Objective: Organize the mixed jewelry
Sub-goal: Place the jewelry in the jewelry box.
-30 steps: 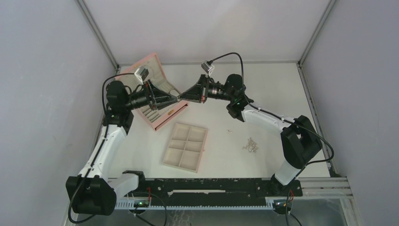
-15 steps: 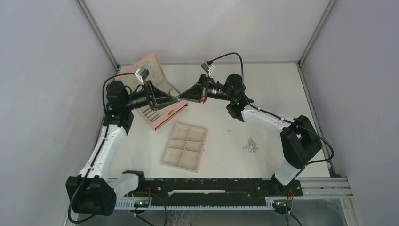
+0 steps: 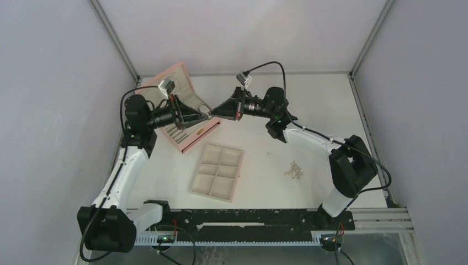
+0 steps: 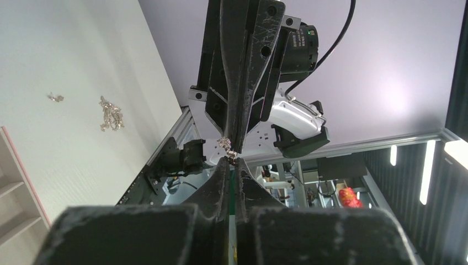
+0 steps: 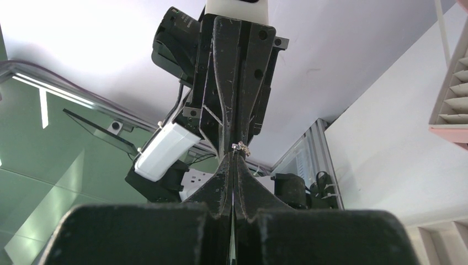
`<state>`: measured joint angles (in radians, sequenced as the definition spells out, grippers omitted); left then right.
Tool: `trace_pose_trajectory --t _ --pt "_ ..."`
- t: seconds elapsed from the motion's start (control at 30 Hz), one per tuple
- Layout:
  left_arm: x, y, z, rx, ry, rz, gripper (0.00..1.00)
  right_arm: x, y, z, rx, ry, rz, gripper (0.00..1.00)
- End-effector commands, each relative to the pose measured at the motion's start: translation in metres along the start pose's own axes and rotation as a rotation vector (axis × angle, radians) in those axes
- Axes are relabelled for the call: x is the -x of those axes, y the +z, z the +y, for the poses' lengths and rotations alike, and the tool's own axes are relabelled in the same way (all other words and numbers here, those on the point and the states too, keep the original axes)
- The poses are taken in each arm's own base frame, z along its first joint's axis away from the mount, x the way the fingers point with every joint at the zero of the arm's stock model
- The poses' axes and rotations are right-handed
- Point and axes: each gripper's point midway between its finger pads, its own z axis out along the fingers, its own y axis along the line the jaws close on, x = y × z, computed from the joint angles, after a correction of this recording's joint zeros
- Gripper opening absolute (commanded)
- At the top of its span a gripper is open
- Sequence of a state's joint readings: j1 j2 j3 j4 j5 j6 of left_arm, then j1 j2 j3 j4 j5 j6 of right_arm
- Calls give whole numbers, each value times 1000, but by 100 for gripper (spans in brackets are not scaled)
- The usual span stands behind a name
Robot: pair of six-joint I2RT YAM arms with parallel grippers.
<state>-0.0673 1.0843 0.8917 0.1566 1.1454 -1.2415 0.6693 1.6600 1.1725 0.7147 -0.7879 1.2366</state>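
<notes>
Pink quilted box [image 3: 200,134] sat open beyond & left of the beige six-compartment tray [image 3: 217,173].

L gripper [image 4: 232,163] hung above the table [image 3: 309,105], beyond the tray's far edge. Its jaws stood at a thin slit, apparently pinching a tiny silver piece [image 4: 227,148]. R gripper [image 5: 234,157] met it tip to tip, jaws flat together on the same piece, so prob. a handover.

Just right of the tray lay one small silver bit [image 3: 270,153]. Further right lay the chain cluster [image 3: 294,170]. Tray compartments looked bare.

Handling, my read:
- The held piece was v. light, hard, slick metal, and could flick out if one claw let go early.
- Best gripped on its solid body w/ the pad tips, not on a dangling end.
- The cluster was limp & tangle-prone. Take it at the clump's middle.
</notes>
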Motion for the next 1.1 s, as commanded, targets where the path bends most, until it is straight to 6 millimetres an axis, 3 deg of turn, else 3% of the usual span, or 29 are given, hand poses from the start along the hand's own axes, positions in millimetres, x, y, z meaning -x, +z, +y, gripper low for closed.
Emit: trace_pose_trajectory --t 0.0,0.23,0.33,0.43,0.6,0.73,0.87,1.07 --pt "3 -1 -23 -41 81 -5 0 2 3 10 40 -41 -6 0" --pt "7 -4 -21 -30 85 -25 0 0 2 5 8 -41 -3 1" --pt "9 -7 -17 -6 84 -38 0 1 0 2 -27 -49 -9 32" --pt "11 -7 -14 6 83 -43 0 4 -4 -1 -61 -55 -21 53" --pt "13 -9 -11 28 90 -50 0 10 -14 -6 -124 -67 -44 67" --pt "17 -12 -1 78 78 -71 0 18 -27 -7 -180 -94 -70 71" --pt "30 -26 29 267 83 -141 0 25 -49 -16 -307 -130 -110 73" --pt "54 -78 98 808 149 -223 0 26 -91 -42 -530 -171 -132 73"
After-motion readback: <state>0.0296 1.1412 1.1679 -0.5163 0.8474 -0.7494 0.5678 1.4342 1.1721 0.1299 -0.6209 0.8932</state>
